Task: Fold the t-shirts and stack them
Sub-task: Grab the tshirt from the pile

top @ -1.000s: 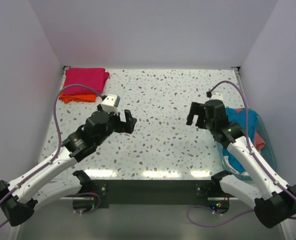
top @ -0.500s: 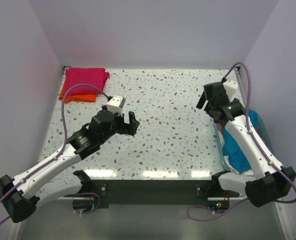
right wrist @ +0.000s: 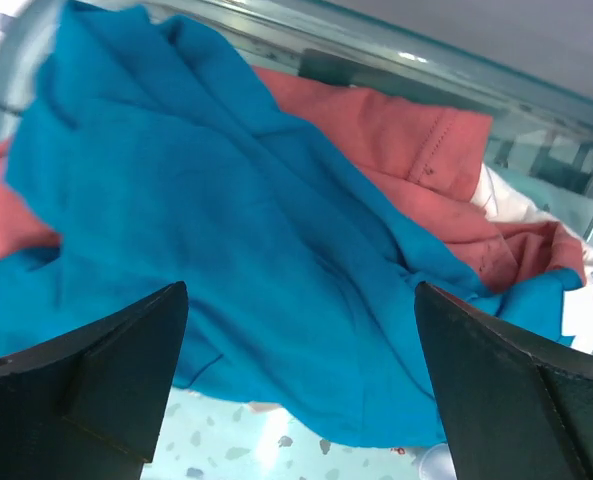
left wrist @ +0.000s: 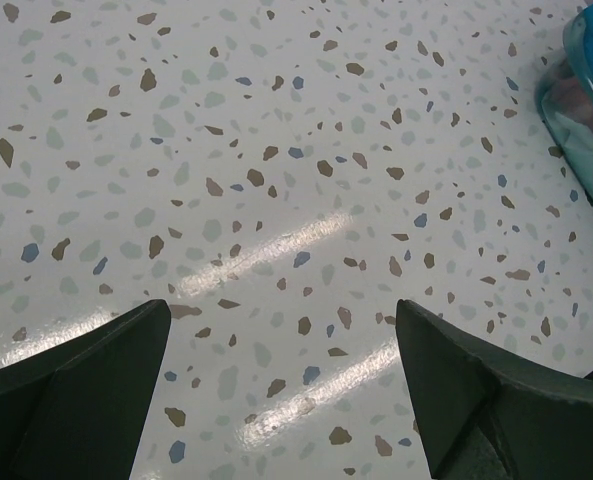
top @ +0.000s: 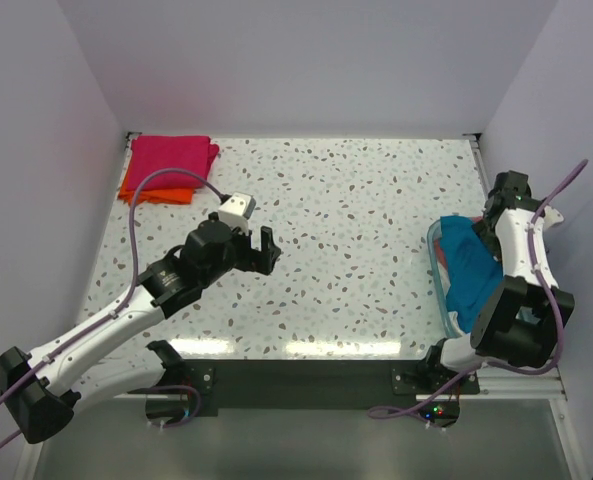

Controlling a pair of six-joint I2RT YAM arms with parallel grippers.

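1. Teal blue cloth t-shirt (right wrist: 226,250) lies crumpled over a salmon pink t-shirt (right wrist: 396,150) inside the clear blue-tinted plastic basket (top: 442,295) at the right edge of your white speckled table (left wrist: 276,150).
2. Your right gripper (right wrist: 298,300) hangs just above the teal cloth, fingers spread wide, gripping nothing.
3. Your left gripper (left wrist: 281,310) is likewise spread wide and empty, over the table's middle.
4. Your folded magenta pink t-shirt (top: 173,155) rests on the orange t-shirt (top: 154,193) in the far left corner.

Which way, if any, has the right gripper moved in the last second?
Yes. The right gripper swung rightward from above the right part of the table to over the basket, where it is open above the teal blue t-shirt.
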